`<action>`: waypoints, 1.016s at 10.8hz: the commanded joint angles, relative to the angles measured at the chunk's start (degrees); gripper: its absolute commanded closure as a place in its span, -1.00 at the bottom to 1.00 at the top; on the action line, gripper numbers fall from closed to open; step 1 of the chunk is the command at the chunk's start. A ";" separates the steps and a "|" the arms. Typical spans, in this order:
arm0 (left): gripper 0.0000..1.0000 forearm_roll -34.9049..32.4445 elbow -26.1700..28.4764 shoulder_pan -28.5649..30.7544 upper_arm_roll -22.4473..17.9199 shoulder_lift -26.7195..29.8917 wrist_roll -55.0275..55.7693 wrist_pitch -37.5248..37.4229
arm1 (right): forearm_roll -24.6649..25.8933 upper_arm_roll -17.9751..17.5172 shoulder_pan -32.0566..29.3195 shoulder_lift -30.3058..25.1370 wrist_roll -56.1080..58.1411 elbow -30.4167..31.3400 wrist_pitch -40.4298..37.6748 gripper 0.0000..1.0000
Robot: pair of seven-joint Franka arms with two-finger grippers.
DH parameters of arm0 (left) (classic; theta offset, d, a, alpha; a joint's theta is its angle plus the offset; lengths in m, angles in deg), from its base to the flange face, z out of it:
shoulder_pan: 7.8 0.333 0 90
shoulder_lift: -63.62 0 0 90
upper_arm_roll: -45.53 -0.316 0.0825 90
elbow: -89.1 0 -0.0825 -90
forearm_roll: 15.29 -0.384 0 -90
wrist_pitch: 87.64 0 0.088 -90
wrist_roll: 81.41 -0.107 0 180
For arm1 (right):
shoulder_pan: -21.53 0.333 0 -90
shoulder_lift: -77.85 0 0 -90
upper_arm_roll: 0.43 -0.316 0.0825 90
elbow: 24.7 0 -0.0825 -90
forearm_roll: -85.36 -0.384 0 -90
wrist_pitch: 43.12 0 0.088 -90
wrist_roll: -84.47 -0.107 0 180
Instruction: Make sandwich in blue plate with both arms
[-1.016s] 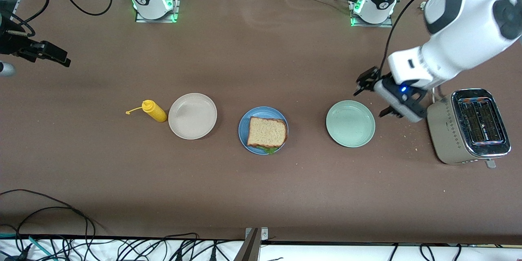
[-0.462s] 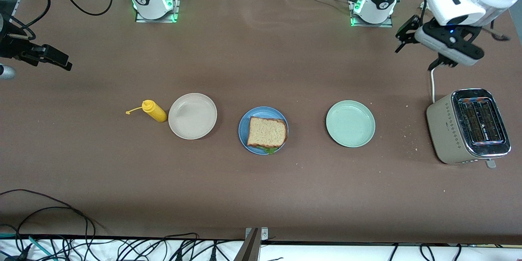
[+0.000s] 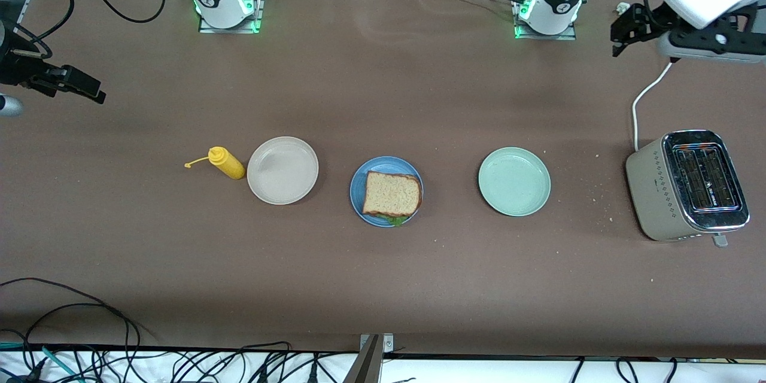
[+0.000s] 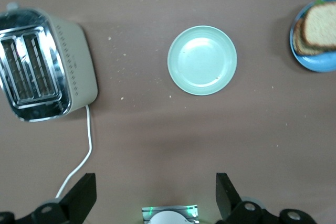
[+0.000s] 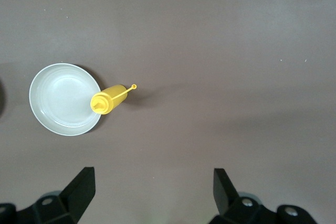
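The left gripper [image 4: 152, 203] hangs high over the desk's edge at the left arm's end, jaws apart and empty, above bare desk beside the toaster [image 3: 688, 184]. The right gripper [image 5: 152, 200] hangs over the edge at the right arm's end, jaws likewise apart and empty, waiting. The sandwich [image 3: 392, 194] lies assembled on the blue plate [image 3: 359, 182] at mid-desk, between the beige plate [image 3: 282, 170] and the green plate [image 3: 514, 181]. Neither arm is clearly nearer; no further move seems needed.

Left gripper [image 3: 646, 30] raised high at the left arm's end of the table, fingers [image 4: 84, 195] spread wide, empty. Right gripper [image 3: 72, 84] likewise raised at the right arm's end, fingers [image 5: 81, 187] apart, empty.
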 commanded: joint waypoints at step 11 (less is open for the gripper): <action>-1.00 1.42 -4.91 -0.56 -5.46 -5.63 3.36 -3.07 | -0.99 0.16 -0.09 -1.02 0.79 0.96 0.30 -1.00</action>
